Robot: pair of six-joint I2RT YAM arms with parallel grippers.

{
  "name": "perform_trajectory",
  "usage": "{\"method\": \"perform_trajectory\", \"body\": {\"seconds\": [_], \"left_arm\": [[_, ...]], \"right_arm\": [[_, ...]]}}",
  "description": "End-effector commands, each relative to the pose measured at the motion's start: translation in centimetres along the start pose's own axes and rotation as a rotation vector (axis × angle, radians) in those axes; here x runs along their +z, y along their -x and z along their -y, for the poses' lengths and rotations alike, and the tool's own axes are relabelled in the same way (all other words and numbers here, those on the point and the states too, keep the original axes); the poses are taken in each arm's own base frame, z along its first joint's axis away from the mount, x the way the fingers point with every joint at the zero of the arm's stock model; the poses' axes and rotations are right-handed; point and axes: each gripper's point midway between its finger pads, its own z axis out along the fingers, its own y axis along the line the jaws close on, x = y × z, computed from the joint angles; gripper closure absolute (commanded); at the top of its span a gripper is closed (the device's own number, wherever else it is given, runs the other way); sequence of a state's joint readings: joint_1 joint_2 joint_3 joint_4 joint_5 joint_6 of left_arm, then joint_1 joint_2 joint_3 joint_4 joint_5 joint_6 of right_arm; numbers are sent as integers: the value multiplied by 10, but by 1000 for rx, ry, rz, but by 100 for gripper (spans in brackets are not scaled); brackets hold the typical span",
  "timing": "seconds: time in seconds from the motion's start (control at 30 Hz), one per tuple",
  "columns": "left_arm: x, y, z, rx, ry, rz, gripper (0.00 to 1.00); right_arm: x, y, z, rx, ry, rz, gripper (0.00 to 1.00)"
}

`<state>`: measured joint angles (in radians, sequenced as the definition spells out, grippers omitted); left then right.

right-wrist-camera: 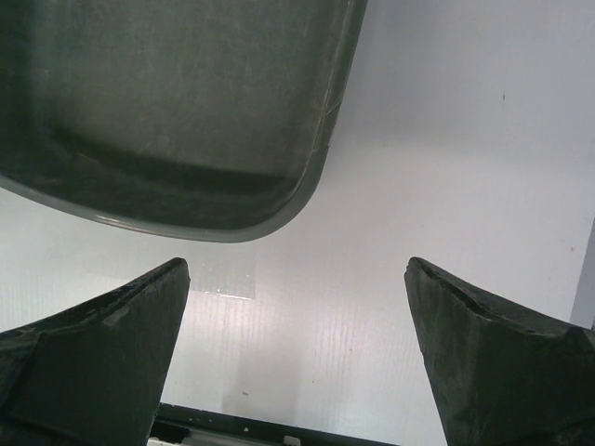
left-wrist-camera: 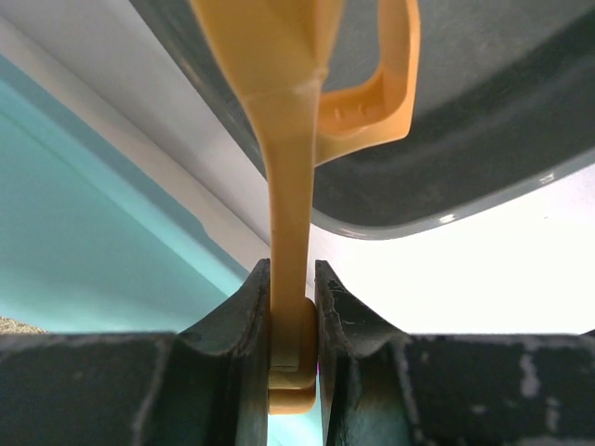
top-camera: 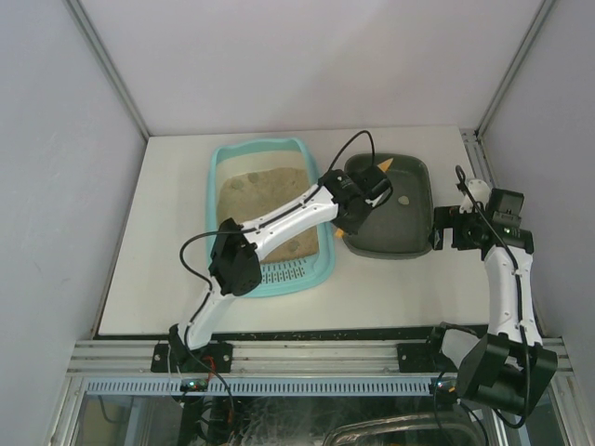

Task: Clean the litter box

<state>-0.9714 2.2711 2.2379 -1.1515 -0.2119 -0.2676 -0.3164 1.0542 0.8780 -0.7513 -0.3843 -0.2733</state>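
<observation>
- Litter box: a large light turquoise rectangular plastic tray with rounded corners. It stands on the white worktop just to the left of the left hand, and the left arm reaches across it.
- Tan sand covers its floor, uneven and with shallow hollows. The slotted grate takes up the end nearest the arm bases and lies partly under the arm.
- In the left wrist view the box's turquoise wall lies left of the fingers. A narrow strip of white worktop parts it from the tray on the other side.
- Smaller dark grey rectangular plastic tray: it stands beside the litter box, apart from it, directly under and beyond the left hand. On its floor lies one small pale lump, too small to identify.
- Left hand: its two dark fingers are pressed onto the thin stem of a yellow-orange plastic scoop, seen edge-on. The stem widens away from the fingers, and a looped part shows over the grey tray's rim.
- In the top view the left hand hangs over the near left part of the grey tray. A piece of the scoop shows by the gap between the two containers.
- Right hand: its fingers are spread wide with nothing between them, over bare worktop. The grey tray's rounded corner lies ahead and to the left of them.
- In the top view the right hand sits just beside the grey tray's right wall, well apart from the litter box.
</observation>
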Motion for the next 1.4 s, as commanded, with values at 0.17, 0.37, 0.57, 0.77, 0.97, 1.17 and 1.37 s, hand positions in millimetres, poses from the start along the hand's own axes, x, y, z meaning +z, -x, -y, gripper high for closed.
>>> {"method": "perform_trajectory", "body": {"seconds": [0.17,0.37,0.57,0.77,0.97,1.17,1.37], "left_arm": [[-17,18,5,104,29,74,100],[-20,16,-3,138,86,86,100],[-75,23,8,68,-56,140,100],[-180,25,-33,-149,-168,288,100],[-171,-17,-90,-502,-286,215,100],[-140,-46,-110,-774,-470,161,100],[-120,-55,-120,-874,-469,85,100]], "right_arm": [[-11,21,-5,-53,-18,87,0],[-11,22,-8,-69,-16,89,0],[-12,23,-11,-80,-8,95,0],[-13,24,-12,-79,-6,101,0],[-17,26,-23,-90,40,122,0],[-21,29,-50,-94,178,127,0],[-15,29,-133,-312,492,59,0]]}}
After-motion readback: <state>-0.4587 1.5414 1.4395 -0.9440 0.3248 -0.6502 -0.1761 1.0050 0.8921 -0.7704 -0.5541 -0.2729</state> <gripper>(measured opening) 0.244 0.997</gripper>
